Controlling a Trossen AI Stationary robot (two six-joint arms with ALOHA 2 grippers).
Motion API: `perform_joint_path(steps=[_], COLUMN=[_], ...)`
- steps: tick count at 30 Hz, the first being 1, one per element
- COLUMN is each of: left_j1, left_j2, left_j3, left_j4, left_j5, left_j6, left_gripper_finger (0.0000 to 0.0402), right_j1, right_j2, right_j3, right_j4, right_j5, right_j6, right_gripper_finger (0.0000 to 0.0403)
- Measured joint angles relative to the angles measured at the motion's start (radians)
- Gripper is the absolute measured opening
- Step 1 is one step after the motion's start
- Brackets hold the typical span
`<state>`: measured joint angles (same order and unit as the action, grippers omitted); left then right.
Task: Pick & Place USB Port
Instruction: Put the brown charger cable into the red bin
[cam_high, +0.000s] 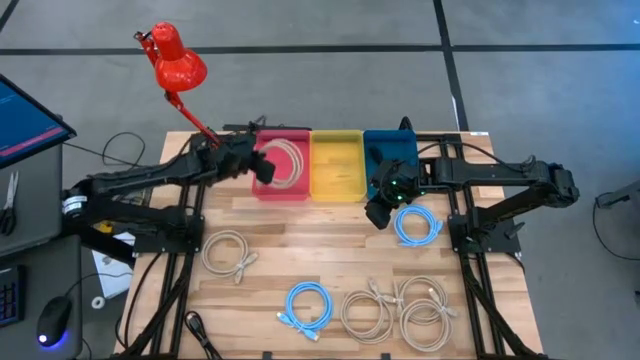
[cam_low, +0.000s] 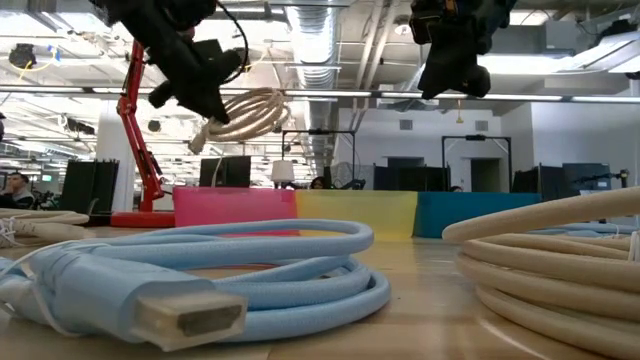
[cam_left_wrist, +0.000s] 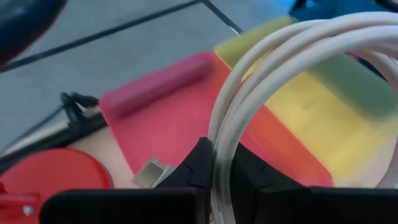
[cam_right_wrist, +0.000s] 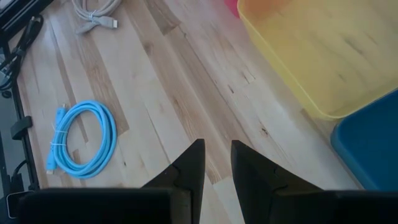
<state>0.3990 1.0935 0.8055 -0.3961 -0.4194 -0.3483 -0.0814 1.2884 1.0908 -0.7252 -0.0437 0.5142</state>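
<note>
A coiled beige USB cable (cam_high: 291, 163) hangs in the air over the pink bin (cam_high: 284, 196), with my left gripper (cam_high: 265, 168) shut on it. In the low view the coil (cam_low: 250, 112) floats well above the bins. My right gripper (cam_high: 378, 215) hovers above the wood in front of the blue bin (cam_high: 390, 150), beside a blue cable coil (cam_high: 417, 225). Its fingers (cam_right_wrist: 194, 163) stand a little apart, open, with nothing between them. My left gripper pinches several strands of the beige coil's near side (cam_left_wrist: 219, 155) between its two fingers. The fingers slant down from the table's left side. The coil is lifted clear and juts out beyond the fingertips, tilted, with a plug (cam_left_wrist: 151, 173) dangling beside them.
A yellow bin (cam_high: 337, 170) sits between the pink and blue ones. Loose coils lie on the table: a beige one (cam_high: 228, 250) on the left, a blue one (cam_high: 308, 305) near the front, and two beige ones (cam_high: 368, 312) (cam_high: 428, 312). A red lamp (cam_high: 175, 65) stands at the far left.
</note>
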Motion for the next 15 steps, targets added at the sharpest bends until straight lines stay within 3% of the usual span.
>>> perform_joint_path(steps=[7,15], left_j1=[0.136,0.187], left_j2=[0.101,0.299], left_j3=[0.0,0.0], left_j4=[0.134,0.168], left_j5=[0.096,0.131], left_j6=[0.062,0.063], left_gripper_finger=[0.0025,0.0024], right_j1=[0.0,0.0], right_j2=[0.0,0.0], right_j3=[0.0,0.0], right_j4=[0.0,0.0], right_j5=[0.018,0.027], right_j6=[0.0,0.0], right_gripper_finger=[0.0071,0.0071])
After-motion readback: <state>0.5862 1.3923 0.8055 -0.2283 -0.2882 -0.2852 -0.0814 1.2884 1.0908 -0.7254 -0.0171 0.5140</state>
